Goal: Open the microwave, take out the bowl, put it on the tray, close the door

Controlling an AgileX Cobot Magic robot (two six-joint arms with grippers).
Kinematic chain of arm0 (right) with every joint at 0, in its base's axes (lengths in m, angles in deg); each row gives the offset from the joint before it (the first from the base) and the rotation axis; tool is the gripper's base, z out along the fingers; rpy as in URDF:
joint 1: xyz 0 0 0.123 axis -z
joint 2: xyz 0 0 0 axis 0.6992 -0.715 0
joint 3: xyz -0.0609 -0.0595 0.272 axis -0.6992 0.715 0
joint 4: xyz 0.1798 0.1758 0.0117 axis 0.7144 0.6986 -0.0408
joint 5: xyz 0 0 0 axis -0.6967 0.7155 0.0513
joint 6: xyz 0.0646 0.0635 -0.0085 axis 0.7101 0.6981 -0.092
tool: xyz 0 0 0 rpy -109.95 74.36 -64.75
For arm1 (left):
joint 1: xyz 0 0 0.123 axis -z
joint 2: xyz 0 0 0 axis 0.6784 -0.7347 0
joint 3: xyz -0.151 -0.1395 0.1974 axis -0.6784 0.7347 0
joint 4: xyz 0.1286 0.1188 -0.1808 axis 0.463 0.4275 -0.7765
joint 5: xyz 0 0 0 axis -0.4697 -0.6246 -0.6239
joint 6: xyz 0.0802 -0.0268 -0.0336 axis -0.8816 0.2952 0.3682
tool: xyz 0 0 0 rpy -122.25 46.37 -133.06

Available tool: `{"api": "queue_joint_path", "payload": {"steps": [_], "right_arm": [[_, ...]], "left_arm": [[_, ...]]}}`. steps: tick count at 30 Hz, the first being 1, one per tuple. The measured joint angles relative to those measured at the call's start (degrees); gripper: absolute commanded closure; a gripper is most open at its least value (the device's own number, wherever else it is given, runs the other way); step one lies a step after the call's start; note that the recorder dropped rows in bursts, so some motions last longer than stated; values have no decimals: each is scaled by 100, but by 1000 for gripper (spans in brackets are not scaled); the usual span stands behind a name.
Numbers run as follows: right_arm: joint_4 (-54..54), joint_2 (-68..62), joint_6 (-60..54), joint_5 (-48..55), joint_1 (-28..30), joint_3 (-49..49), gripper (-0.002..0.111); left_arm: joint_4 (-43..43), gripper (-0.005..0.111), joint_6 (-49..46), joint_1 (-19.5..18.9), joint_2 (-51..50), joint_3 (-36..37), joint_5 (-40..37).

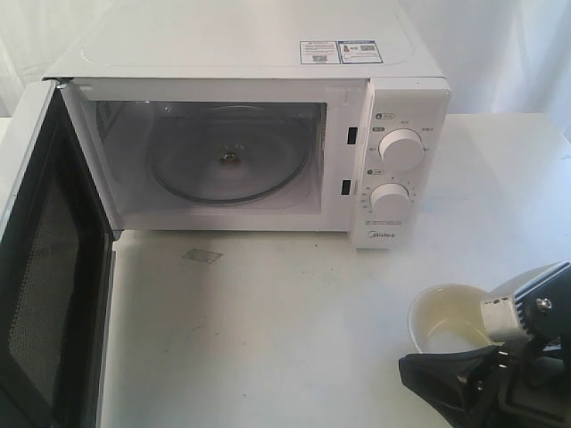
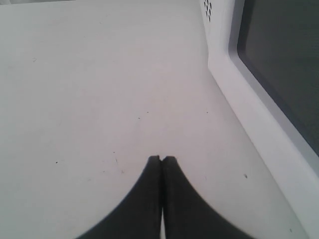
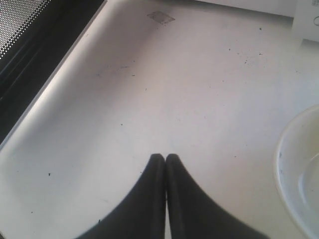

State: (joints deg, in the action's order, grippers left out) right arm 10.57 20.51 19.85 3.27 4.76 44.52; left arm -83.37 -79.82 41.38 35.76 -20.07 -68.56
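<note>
The white microwave (image 1: pixel 268 53) stands at the back of the table, and its cavity holds only the glass turntable (image 1: pixel 227 165). Its door (image 1: pixel 45 267) is swung wide open to the left. The cream bowl (image 1: pixel 446 321) sits empty on the table at the front right, apart from the microwave. My right gripper (image 1: pixel 410 373) is shut and empty just in front of the bowl, whose rim (image 3: pixel 299 174) shows beside the gripper (image 3: pixel 165 157) in the right wrist view. My left gripper (image 2: pixel 162 159) is shut over bare table next to the door's dark window (image 2: pixel 284 59). No tray is in view.
The white table (image 1: pixel 268 339) runs from the microwave's front to the near edge. A small patch of tape (image 1: pixel 202 257) lies on it below the cavity. The open door (image 3: pixel 25 45) stands as a wall along the left side. White cloth hangs behind.
</note>
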Motion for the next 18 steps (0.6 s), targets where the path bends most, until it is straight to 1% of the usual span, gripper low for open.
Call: {"api": "queue_joint_path", "payload": {"steps": [6,9,12,15,18], "right_arm": [[0,0,0,0,0,0,108],[0,0,0,0,0,0,108],[0,0,0,0,0,0,108],[0,0,0,0,0,0,108],[0,0,0,0,0,0,108]], "left_arm": [[0,107,-48,0,0,0,0],[0,107,-497,0,0,0,148],[23,107,-618,0,0,0,208],[23,107,-571,0,0,0,351],[23,107,-304,0,0,0,589]]}}
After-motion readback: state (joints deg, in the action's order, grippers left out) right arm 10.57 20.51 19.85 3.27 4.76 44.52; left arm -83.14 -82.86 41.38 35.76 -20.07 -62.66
